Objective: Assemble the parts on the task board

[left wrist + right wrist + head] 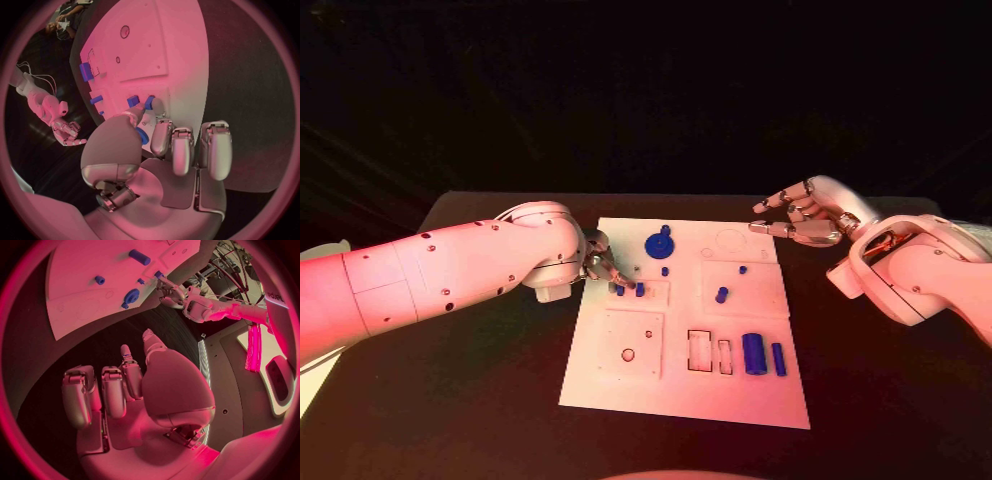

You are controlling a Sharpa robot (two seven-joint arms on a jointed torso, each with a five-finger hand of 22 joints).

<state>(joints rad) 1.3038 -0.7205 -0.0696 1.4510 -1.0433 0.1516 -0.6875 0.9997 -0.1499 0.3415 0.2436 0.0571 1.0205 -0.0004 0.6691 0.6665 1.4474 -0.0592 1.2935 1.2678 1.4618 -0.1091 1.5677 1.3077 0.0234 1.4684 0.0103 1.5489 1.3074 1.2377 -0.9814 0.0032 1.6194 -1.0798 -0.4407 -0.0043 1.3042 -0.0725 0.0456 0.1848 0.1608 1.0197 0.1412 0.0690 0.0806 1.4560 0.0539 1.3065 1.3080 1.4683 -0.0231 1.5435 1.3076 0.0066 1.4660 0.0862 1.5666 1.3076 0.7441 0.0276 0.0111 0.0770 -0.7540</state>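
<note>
Head view shows the white task board (678, 400) lying in the middle of the black surface (459, 400), with the left arm (437, 275) reaching in over the board's left edge. The left hand (599, 262) sits low at that edge, its fingertips down at a pair of small blue pegs (629, 290) that stand in a shallow recess near the board's upper left; whether the fingers actually pinch a peg or only touch it cannot be told from above. From the left wrist view, the left hand's fingers (181, 147) are curled forward and close together, the thumb meeting a small blue part (149, 102) at the board's edge, with another blue piece (142, 136) showing just beneath the thumb. Farther up the board a round blue disc part (659, 244) lies flat, a small blue peg (721, 295) stands near the board's centre, and two blue cylinders (762, 354) lie side by side toward the lower right, just beside two outlined rectangular slots (708, 352). The right hand (805, 215) hovers off the board's upper right corner, above the surface, fingers curled and holding nothing; the right wrist view confirms its fingers (103, 390) curled close together over bare dark surface, just off the board.
</note>
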